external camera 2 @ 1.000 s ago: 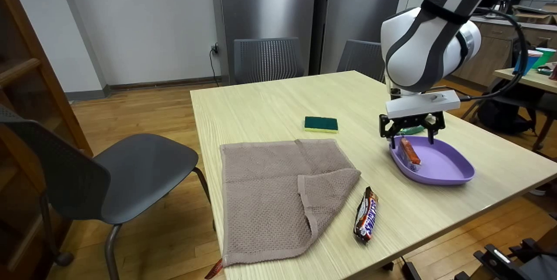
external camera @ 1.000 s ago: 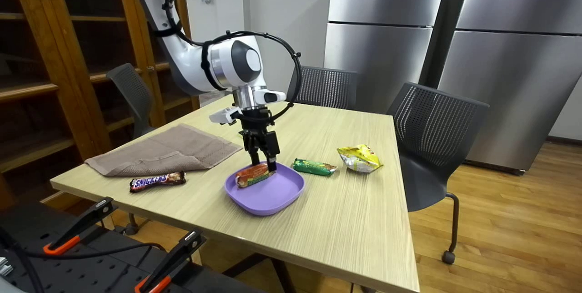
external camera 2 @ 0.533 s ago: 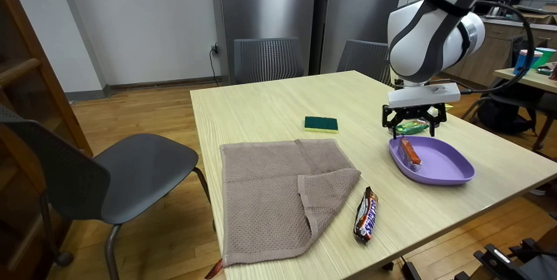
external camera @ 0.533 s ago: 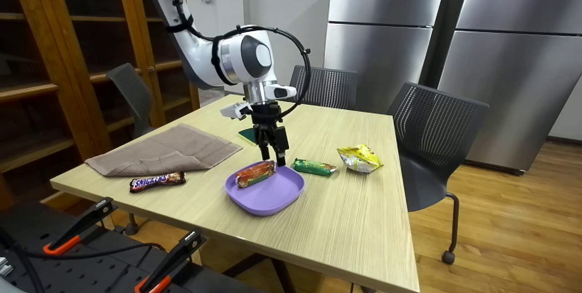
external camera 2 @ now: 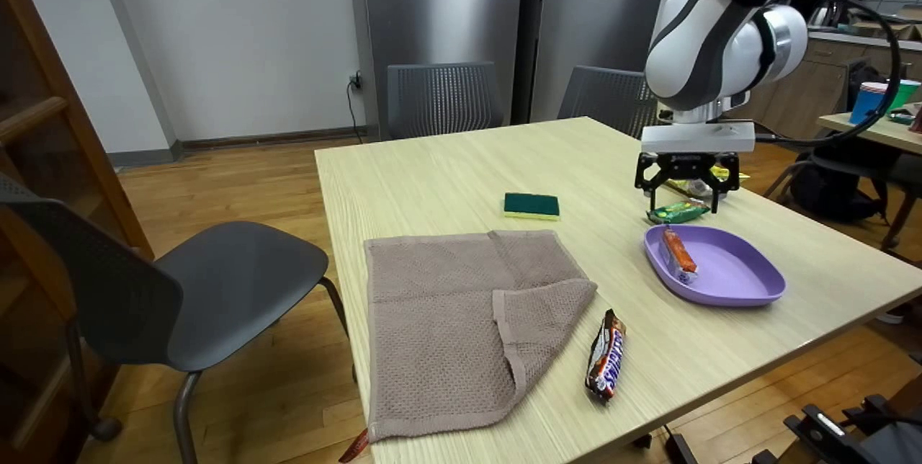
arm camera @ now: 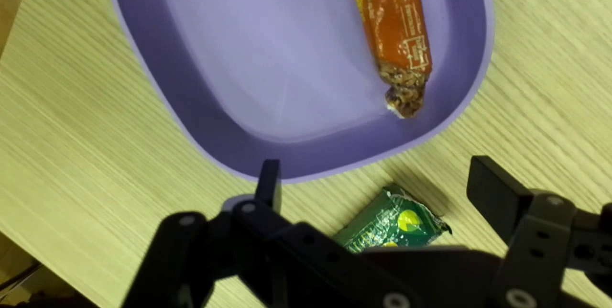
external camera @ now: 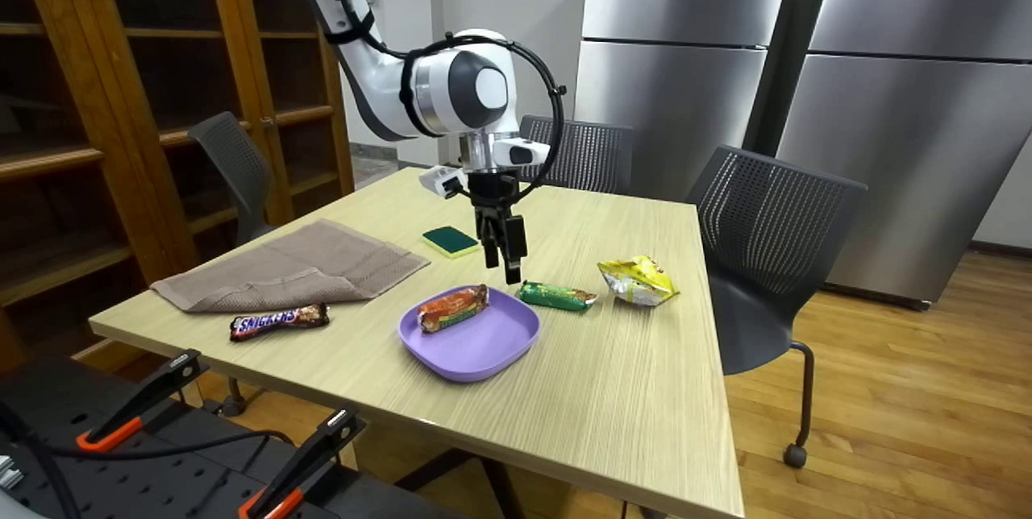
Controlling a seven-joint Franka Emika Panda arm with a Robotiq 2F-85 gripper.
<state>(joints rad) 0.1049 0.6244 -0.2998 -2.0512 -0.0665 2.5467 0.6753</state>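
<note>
Hovering with jaws spread wide, the black two-fingered gripper (arm camera: 376, 172) is near the shiny green-wrapped snack bar (arm camera: 389, 222), hiding part of it in the wrist view. Just beyond, the long orange-wrapped bar (arm camera: 394, 21) lies inside the rounded purple plastic plate (arm camera: 267, 54), both cut off up top.

In an exterior view, a brown towel (external camera: 282, 263) lies near the front left corner of the table (external camera: 629, 406), one part folded over. A Snickers (external camera: 279, 321) is just beside it, close to the front edge. A green and yellow sponge (external camera: 450, 241) sits near the towel, further in from the left edge. A yellow bag (external camera: 639, 281) is near the right edge. A gray chair (external camera: 766, 229) stands by that edge. Silver fridges (external camera: 669, 92) stand past the far edge, and a wood cupboard (external camera: 101, 68) past the left edge.
</note>
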